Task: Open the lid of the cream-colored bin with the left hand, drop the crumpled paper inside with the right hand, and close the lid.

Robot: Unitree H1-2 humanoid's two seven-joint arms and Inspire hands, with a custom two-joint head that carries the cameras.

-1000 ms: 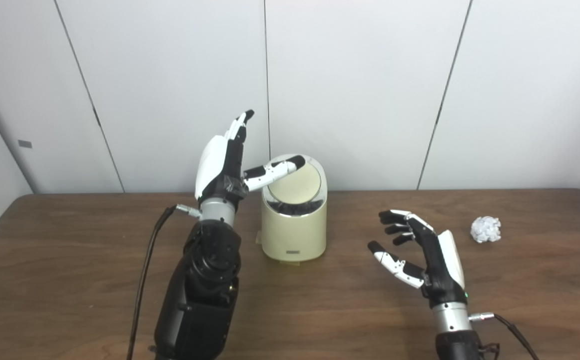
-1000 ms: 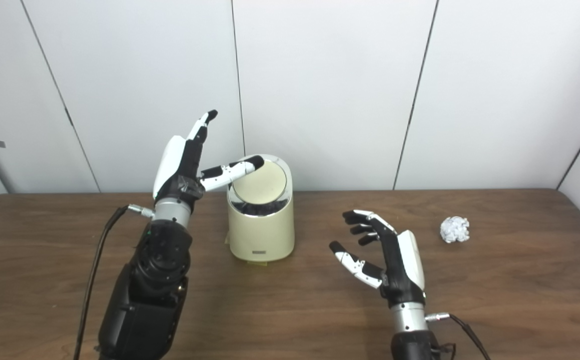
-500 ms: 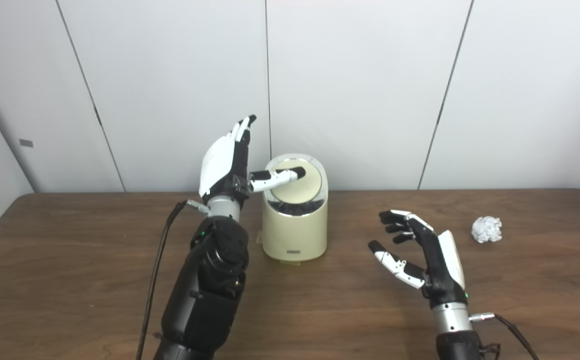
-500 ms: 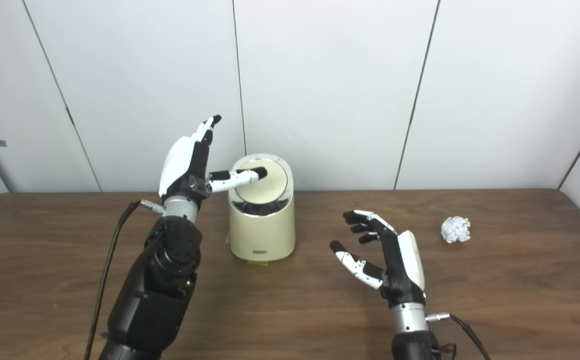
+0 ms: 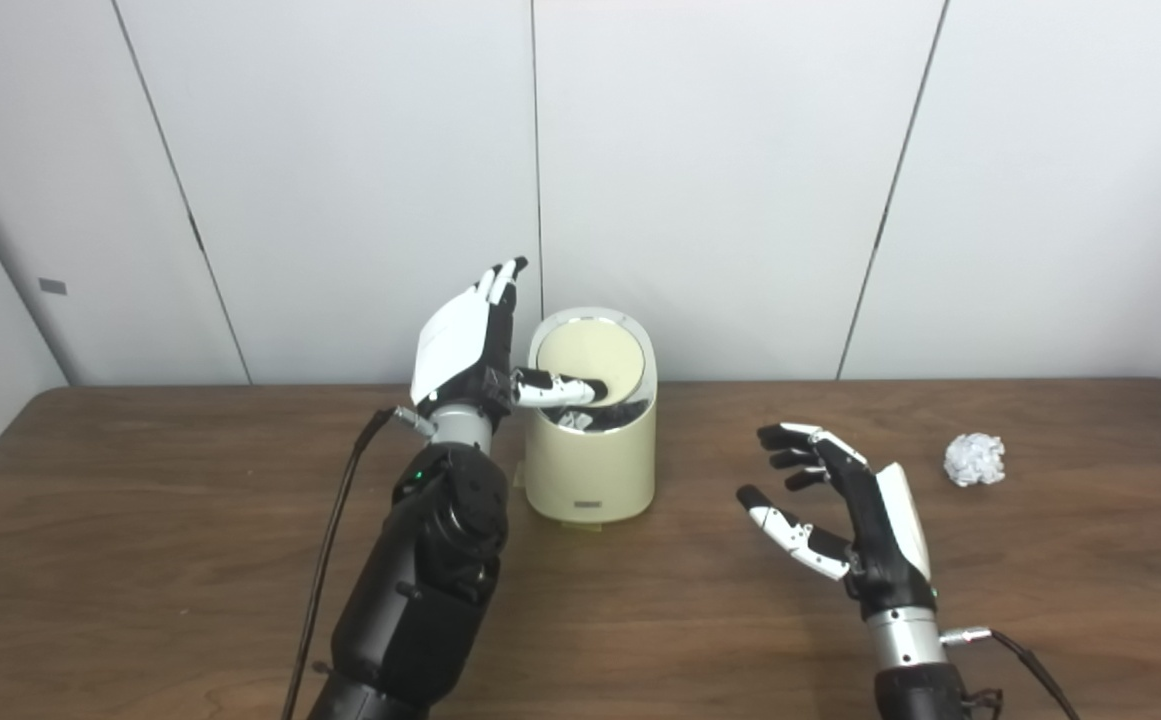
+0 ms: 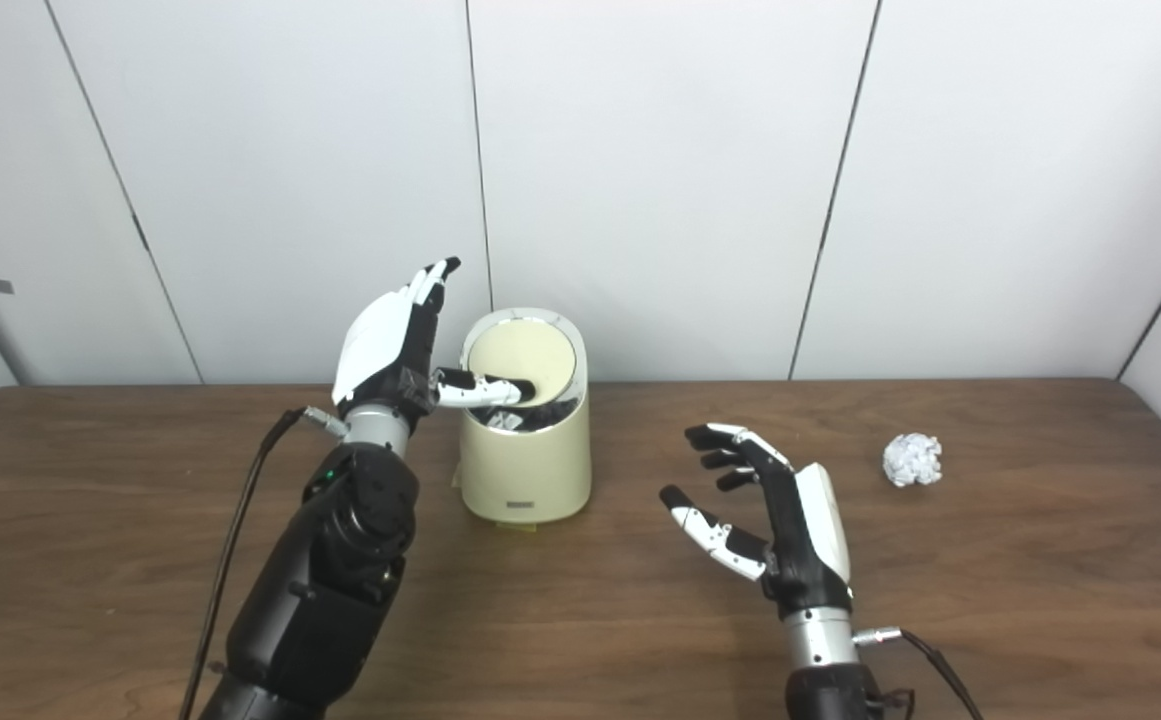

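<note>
Left robot hand [image 5: 465, 340] thumb on tilted lid [image 5: 590, 358] — seemingly pressing.

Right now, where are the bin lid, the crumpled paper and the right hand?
bin lid [image 5: 588, 356]: left eye view, middle of its cream disc.
crumpled paper [image 5: 974, 459]: left eye view, middle of the ball.
right hand [image 6: 790, 520]: right eye view, black palm.

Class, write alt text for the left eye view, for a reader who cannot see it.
The left hand presses its thumb on the tilted lid of a cream-colored bin on a brown table. The right hand hovers open nearby, and the crumpled paper lies untouched further right.
</note>
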